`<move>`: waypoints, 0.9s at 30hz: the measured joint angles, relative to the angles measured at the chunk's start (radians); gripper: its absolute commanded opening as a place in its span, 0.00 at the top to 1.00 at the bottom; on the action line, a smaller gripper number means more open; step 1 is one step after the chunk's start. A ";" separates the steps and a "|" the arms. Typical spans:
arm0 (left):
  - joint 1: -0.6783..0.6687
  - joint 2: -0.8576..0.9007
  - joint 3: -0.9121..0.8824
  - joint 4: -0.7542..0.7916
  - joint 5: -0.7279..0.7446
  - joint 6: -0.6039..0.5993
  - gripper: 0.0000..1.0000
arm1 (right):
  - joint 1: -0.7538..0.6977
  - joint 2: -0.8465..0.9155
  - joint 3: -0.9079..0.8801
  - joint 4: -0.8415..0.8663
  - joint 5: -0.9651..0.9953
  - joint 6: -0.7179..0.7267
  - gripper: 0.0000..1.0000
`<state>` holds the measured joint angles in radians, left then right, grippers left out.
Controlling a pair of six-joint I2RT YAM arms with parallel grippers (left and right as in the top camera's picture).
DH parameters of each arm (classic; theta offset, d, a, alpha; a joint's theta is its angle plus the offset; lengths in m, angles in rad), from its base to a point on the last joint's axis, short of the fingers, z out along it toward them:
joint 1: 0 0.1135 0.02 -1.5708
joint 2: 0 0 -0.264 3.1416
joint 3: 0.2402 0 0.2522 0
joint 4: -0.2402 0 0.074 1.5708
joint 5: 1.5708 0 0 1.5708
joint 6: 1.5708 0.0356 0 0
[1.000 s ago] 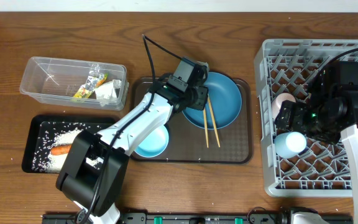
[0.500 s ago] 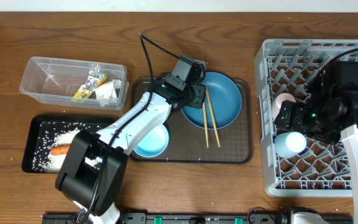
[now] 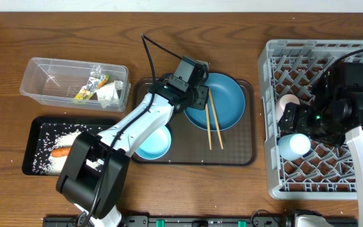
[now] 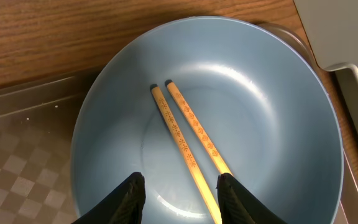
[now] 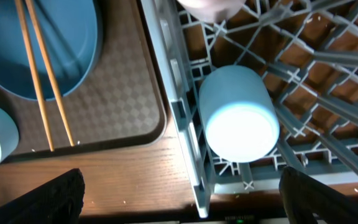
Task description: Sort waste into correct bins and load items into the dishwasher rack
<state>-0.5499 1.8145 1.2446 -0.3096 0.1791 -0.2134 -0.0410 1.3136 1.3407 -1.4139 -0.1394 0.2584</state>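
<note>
Near counter centre, on brown serving tray (image 3: pixel 232 154): round blue plate (image 4: pixel 260 124), glossy, smooth, shallow. Two wooden chopsticks (image 4: pixel 185 134) lay across it, slim, pale, patterned, nearly parallel, near ends running onto tray. Left gripper (image 4: pixel 180 180) hung over plate, black fingers (image 4: pixel 132 199) spread either side of chopsticks, gripping nothing. Light blue bowl (image 3: pixel 153 144) sat at tray's front-left corner. At right edge, grey lattice rack (image 3: pixel 333 57) held pink cup (image 3: pixel 287 104) and light blue cup (image 5: pixel 238 118), latter upside down. Right gripper (image 5: pixel 182 186) above it, spread wide, empty. Toward left edge: clear tub (image 3: pixel 49 79) with tissue (image 3: pixel 111 92), wrapper (image 3: pixel 87 91); black tray (image 3: pixel 33 135) with carrot (image 3: pixel 60 152), rice (image 3: pixel 49 135).
</note>
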 measured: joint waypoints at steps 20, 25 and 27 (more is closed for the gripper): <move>0.000 0.000 0.000 0.003 -0.003 0.000 0.58 | 0.003 -0.005 -0.363 0.308 -0.023 -0.006 0.78; 0.000 0.000 0.000 0.002 -0.003 0.000 0.58 | 0.005 -0.011 -0.379 0.307 -0.006 -0.003 0.91; 0.000 0.000 0.000 0.003 -0.003 0.000 0.58 | 0.005 -0.011 -0.367 0.270 0.000 -0.003 0.90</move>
<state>-0.5499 1.8145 1.2446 -0.3069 0.1761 -0.2138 -0.0364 1.3029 0.9733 -1.1435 -0.1398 0.2554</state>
